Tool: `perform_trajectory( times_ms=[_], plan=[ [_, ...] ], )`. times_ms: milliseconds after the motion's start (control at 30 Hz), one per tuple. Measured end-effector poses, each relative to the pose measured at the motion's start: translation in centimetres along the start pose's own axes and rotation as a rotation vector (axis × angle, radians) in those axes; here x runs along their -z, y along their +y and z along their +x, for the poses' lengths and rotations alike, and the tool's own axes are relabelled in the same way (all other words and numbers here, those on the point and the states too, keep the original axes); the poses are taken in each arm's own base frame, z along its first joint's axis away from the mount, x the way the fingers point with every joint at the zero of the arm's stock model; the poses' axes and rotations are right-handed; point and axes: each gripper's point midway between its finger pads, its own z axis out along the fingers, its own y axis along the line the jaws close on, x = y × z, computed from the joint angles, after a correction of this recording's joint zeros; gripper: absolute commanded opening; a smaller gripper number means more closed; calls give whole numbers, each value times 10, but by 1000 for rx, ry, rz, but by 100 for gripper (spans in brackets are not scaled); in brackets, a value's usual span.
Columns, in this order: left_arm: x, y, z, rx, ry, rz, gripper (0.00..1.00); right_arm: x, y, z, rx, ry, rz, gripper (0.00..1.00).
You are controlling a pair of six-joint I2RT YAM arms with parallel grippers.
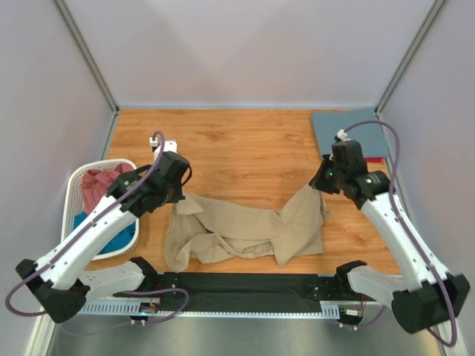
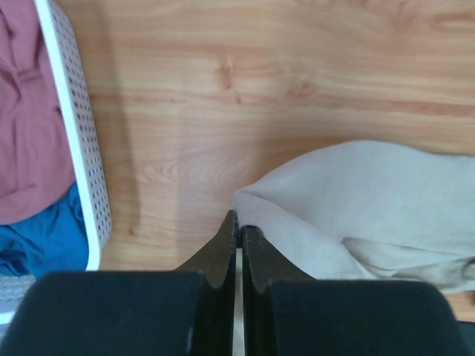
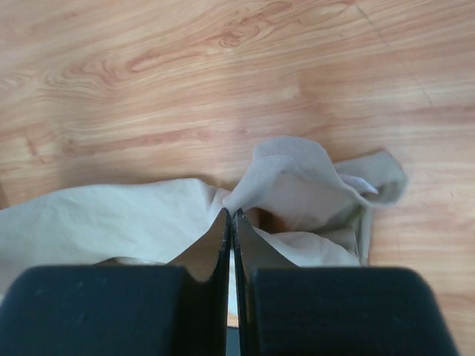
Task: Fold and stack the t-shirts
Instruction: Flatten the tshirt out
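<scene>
on the grained wooden table (image 1: 245, 148), left fingers (image 2: 219, 259) and right fingers (image 3: 211, 248) pinch edges of the rumpled tan t-shirt (image 1: 245, 226).

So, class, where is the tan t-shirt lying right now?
In the top view, the tan t-shirt lies crumpled on the table's near middle. It spans from the left hand to the right hand, just right of the white basket.

Left claw (image 2: 239, 225), right claw (image 3: 231, 216): both pinched closed.

Rumpled tan t-shirt (image 1: 245, 226) front-centre; pink shirt (image 1: 100, 185), teal shirt (image 1: 122, 239) in basket (image 1: 72, 189); blue shirt (image 1: 349, 130) folded far-right.
</scene>
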Motion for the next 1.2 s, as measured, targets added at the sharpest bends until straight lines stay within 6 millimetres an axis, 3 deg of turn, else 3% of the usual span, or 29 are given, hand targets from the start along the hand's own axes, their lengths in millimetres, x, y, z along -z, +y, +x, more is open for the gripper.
perform_trajectory(
  times_ms=[167,333,467,500,633,733,800,1000,1200],
  plan=[
    [-62,16,36,17,196,-81,0,-81,2,18,29,155,17,1],
    [-111,25,36,42,312,-131,2,-139,2,33,39,271,26,6],
    [-142,31,24,39,363,-182,38,-166,11,13,34,276,24,29],
    [-147,32,18,38,358,-193,40,-170,13,5,33,264,21,35],
    [-146,32,-2,45,307,-203,46,-163,16,-21,19,224,60,44],
    [-135,29,-5,57,280,-163,51,-142,10,-21,-8,222,105,48],
    [-128,22,-1,71,266,-92,54,-125,1,-9,-25,227,120,54],
    [-95,-4,21,98,260,147,60,-65,-42,60,-78,291,188,59],
    [-82,-23,23,101,259,286,60,-33,-58,91,-163,259,180,58]
  ],
)
